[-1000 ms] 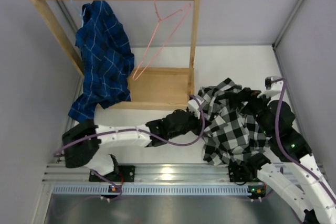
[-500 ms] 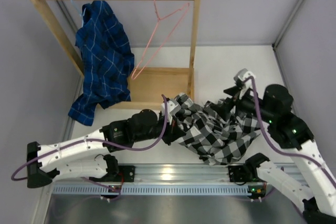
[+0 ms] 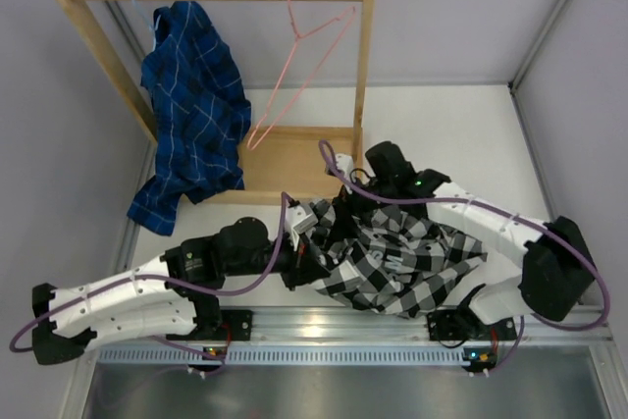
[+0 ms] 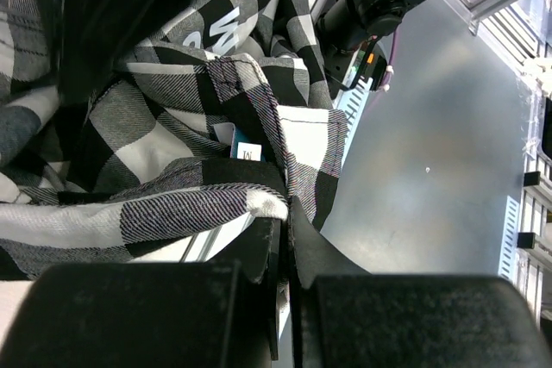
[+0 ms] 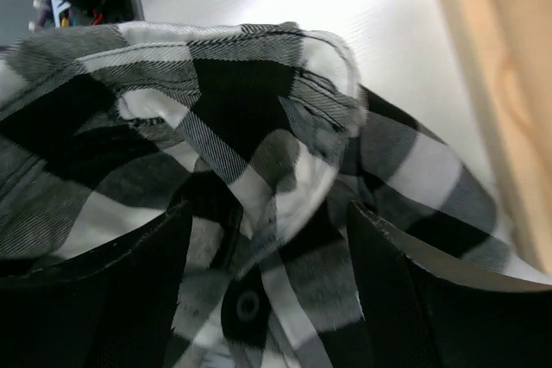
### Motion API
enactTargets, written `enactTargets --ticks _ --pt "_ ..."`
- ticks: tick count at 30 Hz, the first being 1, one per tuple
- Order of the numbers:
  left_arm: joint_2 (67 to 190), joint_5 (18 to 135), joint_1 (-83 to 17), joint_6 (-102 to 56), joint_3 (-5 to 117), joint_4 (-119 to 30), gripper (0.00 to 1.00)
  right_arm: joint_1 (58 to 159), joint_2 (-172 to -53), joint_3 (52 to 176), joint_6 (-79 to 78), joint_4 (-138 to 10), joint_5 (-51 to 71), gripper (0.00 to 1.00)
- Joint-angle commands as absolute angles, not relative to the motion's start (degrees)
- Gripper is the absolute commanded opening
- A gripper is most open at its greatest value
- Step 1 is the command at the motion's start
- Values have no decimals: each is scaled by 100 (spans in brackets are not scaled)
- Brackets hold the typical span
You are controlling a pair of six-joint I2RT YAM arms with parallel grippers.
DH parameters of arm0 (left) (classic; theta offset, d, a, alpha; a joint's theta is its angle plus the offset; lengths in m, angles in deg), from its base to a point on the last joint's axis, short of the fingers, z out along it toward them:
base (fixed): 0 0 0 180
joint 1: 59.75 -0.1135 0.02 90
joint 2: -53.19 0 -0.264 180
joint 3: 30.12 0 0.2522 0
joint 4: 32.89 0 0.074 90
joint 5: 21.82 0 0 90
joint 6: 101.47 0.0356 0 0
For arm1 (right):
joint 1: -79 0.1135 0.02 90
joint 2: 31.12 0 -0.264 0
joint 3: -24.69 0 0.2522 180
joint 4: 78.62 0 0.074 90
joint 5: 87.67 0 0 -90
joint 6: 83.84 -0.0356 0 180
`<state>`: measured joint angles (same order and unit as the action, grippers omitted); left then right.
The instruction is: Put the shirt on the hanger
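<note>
From overhead, folds of the shirt (image 3: 392, 257) hide the tips of the left pincer (image 4: 285, 230) and right pincer (image 5: 267, 299). Its label (image 4: 247, 151) is too small to read, and its sleeves cannot be traced.

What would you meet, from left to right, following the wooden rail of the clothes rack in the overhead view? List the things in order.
left post → dark blue shirt → pink hanger → right post
</note>
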<state>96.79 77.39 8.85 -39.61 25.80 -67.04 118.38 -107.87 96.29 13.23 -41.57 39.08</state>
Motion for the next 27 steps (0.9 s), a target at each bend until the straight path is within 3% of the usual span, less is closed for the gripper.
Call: enactTargets --ticks 1,3,4,5,8,11,16,22,25,27 --pt "9520 7820 881 -3986 2636 -6757 0 12242 -11348 9909 1363 -4851 4180 68" --pt "9407 7767 881 -3986 2715 -6836 0 12347 -11672 10084 1232 -4860 3864 53" --pt "9354 7724 881 -3986 2785 -6958 0 12347 -11742 10120 1100 -4956 3341 19" --pt "9284 7584 881 -3977 2838 -7038 0 12347 -11717 10216 960 -4992 2987 0" --pt "9081 7084 881 -3873 3319 -7615 0 12321 -11200 10226 468 -5106 2028 0" --pt "9265 5819 881 -3680 4127 -8545 0 12339 -10208 10200 -138 -5220 1044 0" --pt "9870 4351 881 -3258 6675 -8919 0 12926 -8583 10322 -782 -5309 -1246 0" --pt "11750 4059 881 -2256 10397 -9621 0 14569 -7781 10911 -606 -4914 -3272 0" --pt "12314 3866 881 -2044 10968 -9754 0 15185 -7604 10824 -606 -4782 -4122 0" --pt "12315 3593 881 -2114 10549 -9719 0 15327 -7621 10649 -780 -4493 -4450 0"
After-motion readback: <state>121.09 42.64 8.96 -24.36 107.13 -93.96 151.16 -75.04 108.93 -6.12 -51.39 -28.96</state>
